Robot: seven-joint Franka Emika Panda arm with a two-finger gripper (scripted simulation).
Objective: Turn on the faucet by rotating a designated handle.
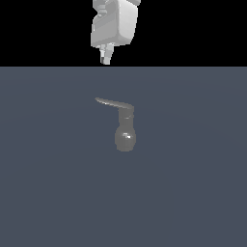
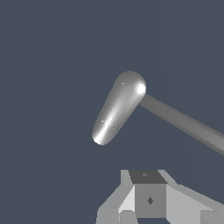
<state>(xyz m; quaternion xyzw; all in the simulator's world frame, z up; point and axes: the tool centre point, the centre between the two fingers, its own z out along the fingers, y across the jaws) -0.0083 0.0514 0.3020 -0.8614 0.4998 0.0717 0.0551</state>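
Note:
The faucet (image 1: pixel 125 136) is a small glossy grey fixture standing on the dark grey floor, with a rounded body and a short neck. Its handle (image 1: pixel 113 102) is a thin curved lever reaching from the top of the neck toward the exterior view's left. My gripper (image 1: pixel 105 56) hangs high above and behind it, well apart from it, with its fingers together and nothing between them. The wrist view looks down on the shiny faucet body (image 2: pixel 117 108) and the handle (image 2: pixel 186 124) stretching away from it, with my gripper (image 2: pixel 148 183) short of both.
The dark grey floor (image 1: pixel 193 193) stretches flat around the faucet, and a black background lies beyond its far edge. Nothing else shows.

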